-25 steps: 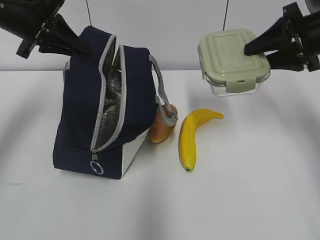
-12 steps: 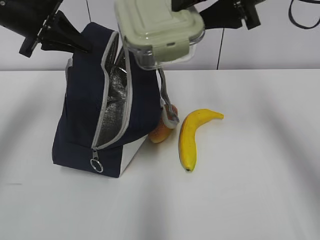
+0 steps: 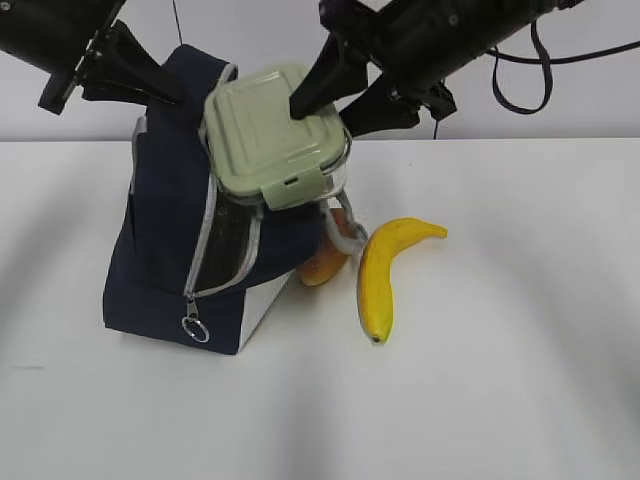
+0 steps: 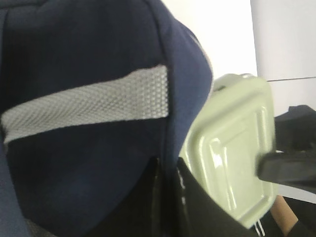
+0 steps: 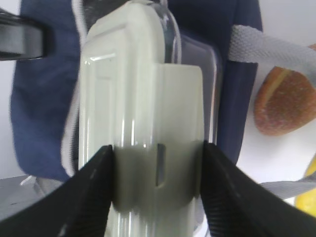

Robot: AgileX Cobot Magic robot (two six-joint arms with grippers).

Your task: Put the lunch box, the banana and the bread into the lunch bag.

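At upper centre of the exterior view, the right gripper (image 3: 338, 98) has its two black, wedge-shaped fingers clamped on the lunch box (image 3: 275, 133), one pressing on the lid and the other on the far side. In the right wrist view the same fingers (image 5: 89, 192) bracket the box's end at the lower edge of the frame, matte black against the smooth plastic. The box is a rounded rectangle with a sage-green lid bearing a raised inner panel and a clip tab on its lower edge; its clear body shows beneath the lid. It is tilted, lid facing the camera, and is held over the gaping mouth of the lunch bag (image 3: 165, 250).

At upper left, the left gripper (image 3: 165, 95) is closed tight on the bag's top edge, pinching the navy fabric. The left wrist view shows that woven navy cloth up close, crossed by a band of coarse grey webbing (image 4: 89, 108).

The bag stands upright left of centre on the white table (image 3: 500, 380): boxy, with a grey zipper, a metal ring pull (image 3: 194, 329) low on its front and a white lower panel.

Just right of the bag's base lies the bread (image 3: 325, 260), a golden-brown crusty roll partly hidden behind a grey strap. Beside it, further right, lies the banana (image 3: 380, 275), smooth, yellow and curved.
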